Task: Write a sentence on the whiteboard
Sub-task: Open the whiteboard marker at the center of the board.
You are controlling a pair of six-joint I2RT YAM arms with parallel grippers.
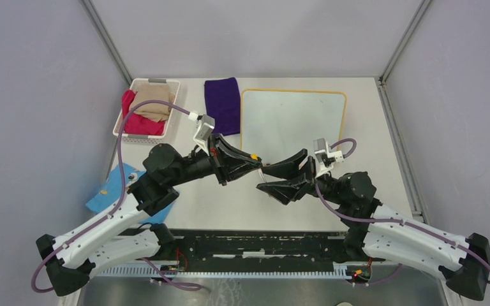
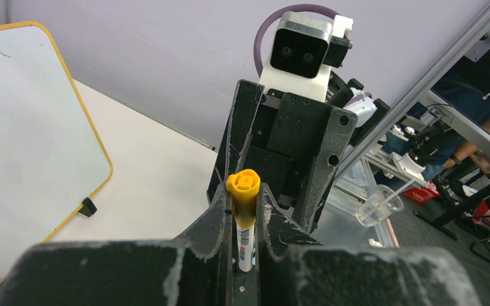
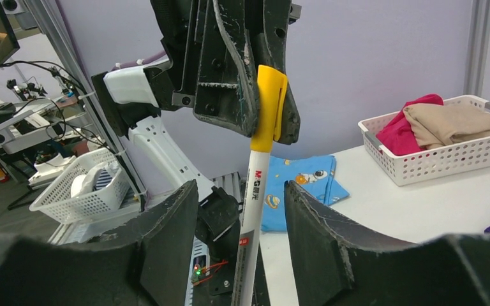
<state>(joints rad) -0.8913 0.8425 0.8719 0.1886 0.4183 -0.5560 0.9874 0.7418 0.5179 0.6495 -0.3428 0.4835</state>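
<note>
Marker [image 3: 252, 185] hangs by its yellow cap [image 3: 269, 105], clamped in the left end effector [image 2: 245, 207]; the right end effector [image 3: 239, 191] stands apart around the barrel. It would best close squarely mid-barrel, then pull straight. Beyond, the whiteboard [image 1: 293, 118] lies blank on the counter [image 1: 230, 197].

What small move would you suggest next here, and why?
Probably close the right gripper on the marker. Its jaws stand open on either side of the barrel, the left gripper holds the capped end, and the whiteboard is blank, so the cap likely must come off before writing.
</note>
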